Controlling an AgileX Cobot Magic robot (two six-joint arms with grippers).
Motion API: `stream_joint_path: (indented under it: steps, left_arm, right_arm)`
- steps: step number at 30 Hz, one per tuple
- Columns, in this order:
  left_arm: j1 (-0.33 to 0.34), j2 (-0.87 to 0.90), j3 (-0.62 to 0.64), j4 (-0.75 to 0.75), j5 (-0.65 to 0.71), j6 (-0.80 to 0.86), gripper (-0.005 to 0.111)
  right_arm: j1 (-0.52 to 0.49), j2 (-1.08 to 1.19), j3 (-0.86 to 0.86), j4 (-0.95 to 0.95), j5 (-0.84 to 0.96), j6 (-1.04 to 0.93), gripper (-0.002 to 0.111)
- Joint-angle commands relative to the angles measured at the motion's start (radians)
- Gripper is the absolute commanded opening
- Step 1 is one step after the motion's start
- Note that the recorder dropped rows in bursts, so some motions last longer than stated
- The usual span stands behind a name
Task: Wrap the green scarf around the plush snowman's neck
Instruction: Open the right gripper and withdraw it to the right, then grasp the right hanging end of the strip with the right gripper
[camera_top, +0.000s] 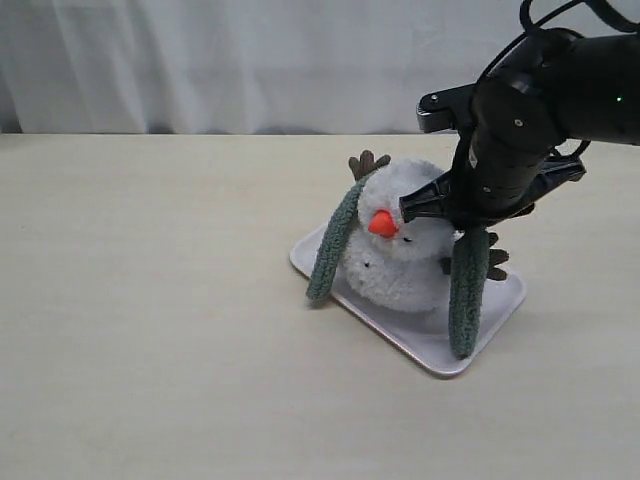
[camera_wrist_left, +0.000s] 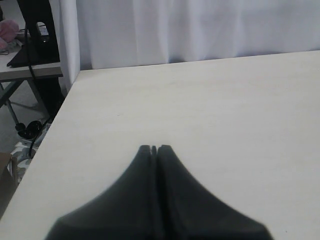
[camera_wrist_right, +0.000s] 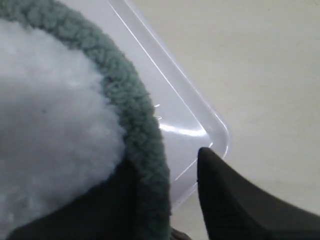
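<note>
Snowman (camera_top: 405, 265) sits on a white tray (camera_top: 508, 298) on the tabletop (camera_top: 150, 300), approx. centre-right in the exterior view. Green scarf (camera_top: 336, 238) loops behind its head, w/ both ends hanging down the front: one on the view's left, one on the right reaching the tray. Right hand (camera_wrist_right: 167, 170) is at the snowman's right-of-view side, fingers apart w/ the scarf between them, not pinched. Left hand (camera_wrist_left: 154, 148) is closed tight, tips touching, over bare tabletop.
</note>
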Motion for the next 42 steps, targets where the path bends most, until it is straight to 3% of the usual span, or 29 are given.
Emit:
stream_joint_path:
  steps: [1, 12, 20, 25, 30, 36, 39, 42]
  left_arm:
    - [0.001, -0.002, 0.002, -0.002, -0.014, 0.001, 0.0]
    - [0.001, -0.002, 0.002, -0.002, -0.014, 0.001, 0.0]
    - [0.001, -0.002, 0.002, -0.002, -0.014, 0.001, 0.0]
    - [0.001, -0.002, 0.002, -0.002, -0.014, 0.001, 0.0]
    - [0.001, -0.002, 0.002, -0.004, -0.013, 0.001, 0.0]
    - [0.001, -0.002, 0.002, -0.004, -0.013, 0.001, 0.0]
    - [0.001, -0.002, 0.002, -0.004, -0.013, 0.001, 0.0]
    - [0.001, -0.002, 0.002, -0.004, -0.013, 0.001, 0.0]
  right_arm:
    - [-0.004, -0.003, -0.037, 0.02, 0.08, -0.026, 0.049]
    - [-0.002, -0.024, -0.105, 0.149, 0.288, -0.177, 0.05]
    - [-0.002, -0.15, -0.101, 0.224, 0.307, -0.241, 0.05]
    - [-0.002, -0.24, -0.012, 0.256, 0.282, -0.285, 0.05]
    - [-0.002, -0.373, 0.206, 0.276, 0.075, -0.282, 0.05]
    - [-0.002, -0.439, 0.534, 0.396, -0.528, -0.256, 0.05]
    - [-0.008, -0.432, 0.63, 0.342, -0.657, -0.256, 0.05]
    - [-0.019, -0.43, 0.662, 0.297, -0.676, -0.256, 0.05]
